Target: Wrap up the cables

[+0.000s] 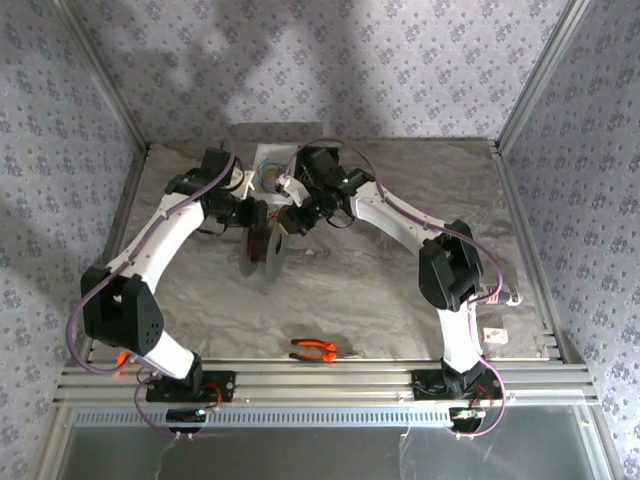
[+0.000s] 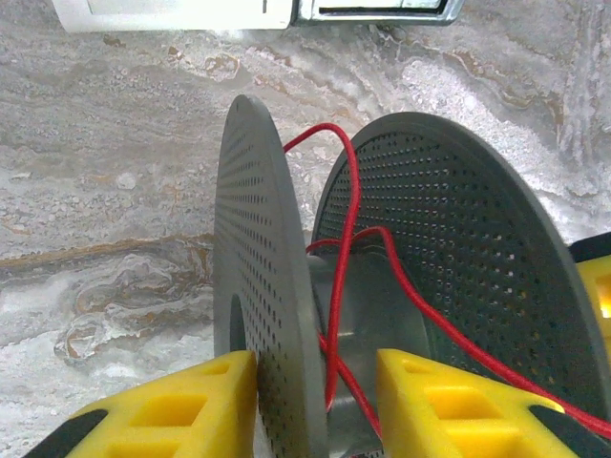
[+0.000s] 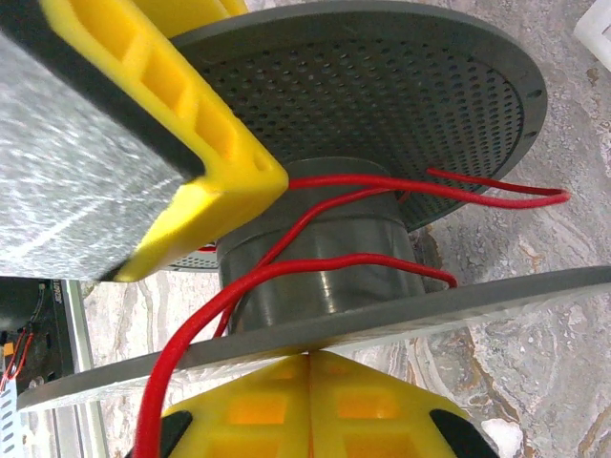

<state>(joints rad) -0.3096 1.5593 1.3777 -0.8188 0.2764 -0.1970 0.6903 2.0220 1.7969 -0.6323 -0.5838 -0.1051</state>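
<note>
Jaws of L gripper (image 2: 315, 382) straddle one flange (image 2: 253, 248) of spool (image 2: 458, 248), prob steadying it in the air above tabletop (image 2: 115, 191); clamped or loose, can't tell. Red cable (image 2: 348, 191) loops loosely round hub (image 3: 325, 258). R gripper (image 3: 310, 367) jaws shut, cable running alongside, prob to guide turns.

Table (image 1: 360, 300): open surface between the two arms, with pliers (image 1: 313, 349) lying at its near edge. Behind the spool (image 1: 266, 246), a white box (image 1: 268, 165) closes the way. Loose red wire (image 2: 349, 191) loops cross the gap between the spool's discs, where a finger (image 2: 449, 405) of the left gripper (image 2: 315, 391) also stands.
</note>
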